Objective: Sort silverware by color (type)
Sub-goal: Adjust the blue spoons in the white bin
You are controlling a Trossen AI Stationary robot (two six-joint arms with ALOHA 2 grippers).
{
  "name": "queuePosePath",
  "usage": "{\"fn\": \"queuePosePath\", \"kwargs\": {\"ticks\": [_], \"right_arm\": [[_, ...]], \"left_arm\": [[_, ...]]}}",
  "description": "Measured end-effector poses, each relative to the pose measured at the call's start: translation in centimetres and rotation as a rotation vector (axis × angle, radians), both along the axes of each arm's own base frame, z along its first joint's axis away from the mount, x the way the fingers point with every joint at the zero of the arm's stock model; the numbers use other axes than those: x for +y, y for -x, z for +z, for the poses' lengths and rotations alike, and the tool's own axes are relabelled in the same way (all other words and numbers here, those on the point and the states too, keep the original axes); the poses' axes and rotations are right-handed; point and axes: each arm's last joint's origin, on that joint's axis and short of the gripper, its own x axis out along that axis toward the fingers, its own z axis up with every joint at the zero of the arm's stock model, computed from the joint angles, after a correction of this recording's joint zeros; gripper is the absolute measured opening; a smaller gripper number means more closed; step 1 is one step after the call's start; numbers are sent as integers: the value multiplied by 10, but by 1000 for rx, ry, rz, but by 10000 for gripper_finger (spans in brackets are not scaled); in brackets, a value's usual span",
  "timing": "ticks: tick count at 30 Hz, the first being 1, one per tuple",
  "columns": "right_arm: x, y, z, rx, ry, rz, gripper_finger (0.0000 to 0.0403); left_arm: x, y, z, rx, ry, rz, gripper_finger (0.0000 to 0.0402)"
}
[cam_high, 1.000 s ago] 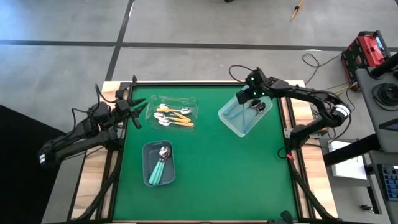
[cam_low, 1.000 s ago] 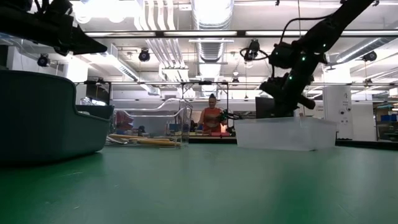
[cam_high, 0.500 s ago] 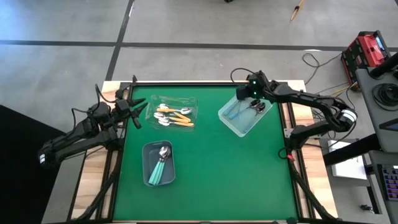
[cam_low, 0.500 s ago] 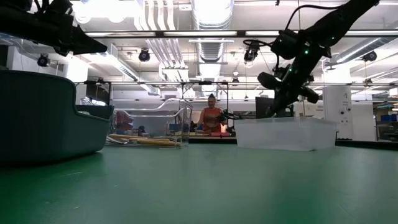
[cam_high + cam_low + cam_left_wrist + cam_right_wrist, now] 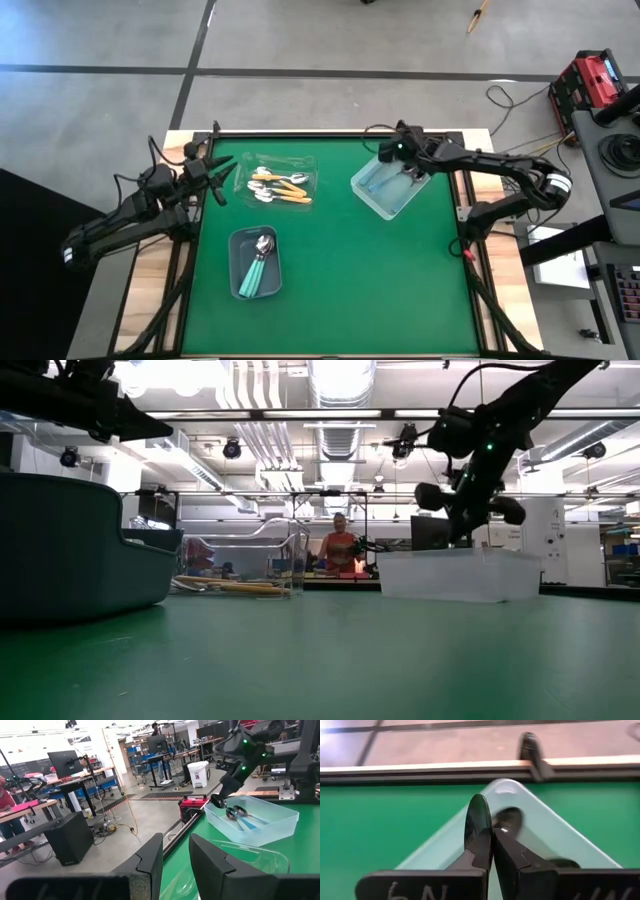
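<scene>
Your right gripper (image 5: 392,152) pinched on a spoon above the clear bin (image 5: 393,184) at the table's far right corner, left gripper (image 5: 222,172) parted, idle at left edge.

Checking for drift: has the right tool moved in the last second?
Yes. The right tool has shifted toward the far-left corner of the clear bin, jaws shut.

Right tool (image 5: 389,152) now farther toward clear bin's (image 5: 390,205) far corner.

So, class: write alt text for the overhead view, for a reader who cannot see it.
Overhead view of a green table: the right claw, shut, hovers over a clear bin of blue spoons. The left claw waits beside orange spoons; teal spoons fill a grey bin.
</scene>
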Motion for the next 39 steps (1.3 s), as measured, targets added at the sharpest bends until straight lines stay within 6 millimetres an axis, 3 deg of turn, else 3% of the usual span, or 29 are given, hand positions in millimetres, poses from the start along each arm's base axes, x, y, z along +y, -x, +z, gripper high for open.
{"fn": "queuePosePath", "kwargs": {"ticks": [5, 11, 30, 39], "right_arm": [[16, -1, -5, 56, -1, -100, 8], [25, -7, -7, -2, 26, -195, 8], [18, -19, -50, 103, -17, -295, 12], [18, -19, -54, 118, -13, -302, 63]], "left_arm": [[0, 0, 0, 3, 0, 0, 77], [0, 0, 0, -3, 12, 0, 77], [0, 0, -2, -11, 56, 0, 77], [0, 0, -2, -6, 53, 0, 77]]}}
